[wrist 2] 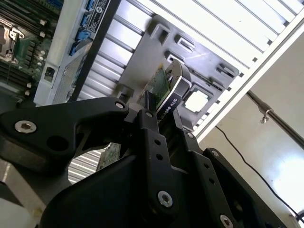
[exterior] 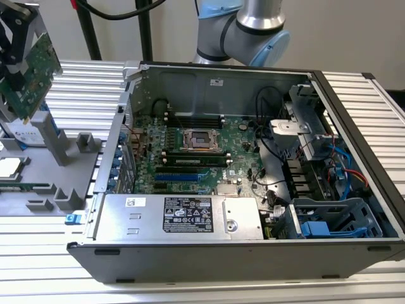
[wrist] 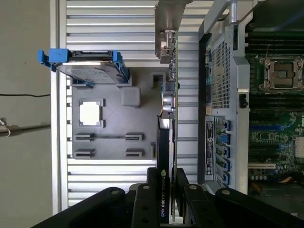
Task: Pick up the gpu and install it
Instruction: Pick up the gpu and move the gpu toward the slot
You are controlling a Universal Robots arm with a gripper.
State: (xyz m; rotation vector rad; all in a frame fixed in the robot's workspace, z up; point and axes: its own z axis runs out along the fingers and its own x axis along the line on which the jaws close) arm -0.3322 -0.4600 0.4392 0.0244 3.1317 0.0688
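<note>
The gpu (exterior: 37,68), a thin green card, hangs tilted in the air at the exterior view's far left, above the grey parts holder (exterior: 47,174). My gripper (exterior: 19,56) is shut on it from above. In the first wrist view the gpu (wrist: 169,109) is edge-on between the fingers (wrist: 167,187), its silver bracket (wrist: 166,23) at the far end and its black cooler toward the holder. In the second wrist view the gpu (wrist 2: 164,85) sticks out past the gripper (wrist 2: 159,118). The card is clear of the holder and outside the computer case (exterior: 253,253).
The open case lies on the slatted table with the green motherboard (exterior: 196,149) and its CPU socket inside, and a silver power supply (exterior: 183,215) along the near side. The holder (wrist: 114,128) carries a hard drive in blue rails (wrist: 88,66) and a square chip (wrist: 91,113).
</note>
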